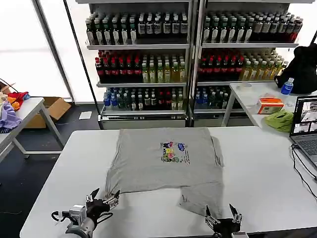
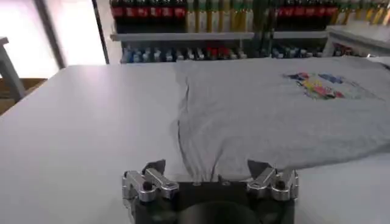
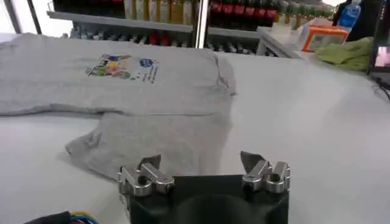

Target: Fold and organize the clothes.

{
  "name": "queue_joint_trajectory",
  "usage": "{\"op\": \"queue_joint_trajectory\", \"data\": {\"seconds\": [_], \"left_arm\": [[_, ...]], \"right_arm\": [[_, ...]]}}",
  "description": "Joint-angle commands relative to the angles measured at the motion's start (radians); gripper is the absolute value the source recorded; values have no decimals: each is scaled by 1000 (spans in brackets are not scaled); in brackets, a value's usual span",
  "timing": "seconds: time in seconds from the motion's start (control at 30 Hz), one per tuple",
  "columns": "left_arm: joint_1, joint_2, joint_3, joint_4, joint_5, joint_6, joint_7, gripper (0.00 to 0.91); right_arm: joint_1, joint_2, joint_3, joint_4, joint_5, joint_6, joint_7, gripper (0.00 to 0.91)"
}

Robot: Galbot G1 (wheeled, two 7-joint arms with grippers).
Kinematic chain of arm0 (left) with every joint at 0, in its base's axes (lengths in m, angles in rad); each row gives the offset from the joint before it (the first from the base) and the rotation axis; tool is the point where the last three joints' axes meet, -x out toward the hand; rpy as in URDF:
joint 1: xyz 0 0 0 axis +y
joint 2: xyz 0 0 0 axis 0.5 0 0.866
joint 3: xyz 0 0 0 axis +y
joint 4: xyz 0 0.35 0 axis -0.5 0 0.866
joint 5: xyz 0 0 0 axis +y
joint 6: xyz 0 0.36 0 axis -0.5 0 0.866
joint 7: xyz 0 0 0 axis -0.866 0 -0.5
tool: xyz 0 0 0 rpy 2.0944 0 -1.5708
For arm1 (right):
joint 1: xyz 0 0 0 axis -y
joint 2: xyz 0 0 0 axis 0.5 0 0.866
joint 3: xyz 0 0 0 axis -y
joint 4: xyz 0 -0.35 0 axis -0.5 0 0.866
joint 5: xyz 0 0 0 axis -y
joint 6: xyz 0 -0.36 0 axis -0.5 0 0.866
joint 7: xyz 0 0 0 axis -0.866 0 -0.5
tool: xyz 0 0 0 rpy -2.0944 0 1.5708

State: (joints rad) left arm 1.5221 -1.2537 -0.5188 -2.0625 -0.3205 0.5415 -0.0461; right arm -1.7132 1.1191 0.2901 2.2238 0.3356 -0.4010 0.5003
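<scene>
shirt (image 1: 163, 161), light grey with a small multicoloured chest print (image 1: 174, 151), lies partly folded in the middle of a white table (image 1: 257, 173). its upper part is a neat rectangle, while one loose flap hangs toward the near edge on the robot's right side.

the left gripper (image 1: 104, 198) hovers at the near-left corner of the cloth, fingers spread wide and holding nothing; in the left wrist view (image 2: 210, 173) its tips sit either side of the shirt's corner. the right gripper (image 1: 224, 216) waits near the table's front edge, at the loose flap, also wide open and empty; the right wrist view (image 3: 204, 167) shows the flap's near corner between its tips.

risks, as a judgement: the cloth lies flat on a smooth surface, so a pinch could catch only the top layer, or slide off the fabric altogether. if one gripper lifts before the other, the tidy rectangle may drag out of line and the fold may skew. a laptop (image 1: 306, 130) and its cables (image 1: 302, 166) sit at the right end of the table, and a broad sweep of the right arm could snag them.
</scene>
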Motion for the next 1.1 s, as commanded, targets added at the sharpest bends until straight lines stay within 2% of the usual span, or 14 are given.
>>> {"op": "queue_joint_trajectory", "data": {"seconds": [0.03, 0.33, 0.37, 0.4, 0.43, 0.47, 0.5, 0.53, 0.57, 0.63, 0.87, 1.1], "left_arm": [[-11, -3, 6, 18, -1, 1, -1, 907], [-33, -5, 13, 59, -1, -3, -1, 897], [-33, -4, 14, 61, -1, -3, -1, 756], [-33, -3, 16, 63, -1, -3, -1, 655], [-32, -3, 19, 65, -1, -3, -1, 443], [-30, -4, 21, 67, 0, -4, -2, 353], [-28, -5, 25, 68, 1, -4, -2, 131], [-26, -6, 28, 68, 2, -4, -2, 81], [-24, -7, 31, 69, 3, -4, -2, 60], [-20, -8, 35, 68, 6, -3, -4, 10], [-14, -11, 50, 55, 6, -5, -5, 10], [-29, -20, 48, 55, 3, -31, -3, 0]], "right_arm": [[10, 18, -17, -27, -6, 2, -1, 907], [14, 35, -27, -66, -13, 6, -7, 907], [13, 34, -27, -69, -14, 6, -8, 867], [12, 33, -27, -73, -14, 6, -8, 826], [11, 32, -28, -78, -15, 6, -9, 685], [8, 30, -29, -82, -17, 8, -9, 595], [5, 28, -30, -86, -18, 11, -10, 373], [3, 27, -31, -91, -18, 14, -11, 232], [2, 26, -32, -91, -18, 16, -11, 20], [0, 27, -34, -100, -18, 24, -12, 0], [1, 29, -41, -97, -29, 66, -25, 0], [9, 21, -1, -26, -72, 97, -82, 0]]}}
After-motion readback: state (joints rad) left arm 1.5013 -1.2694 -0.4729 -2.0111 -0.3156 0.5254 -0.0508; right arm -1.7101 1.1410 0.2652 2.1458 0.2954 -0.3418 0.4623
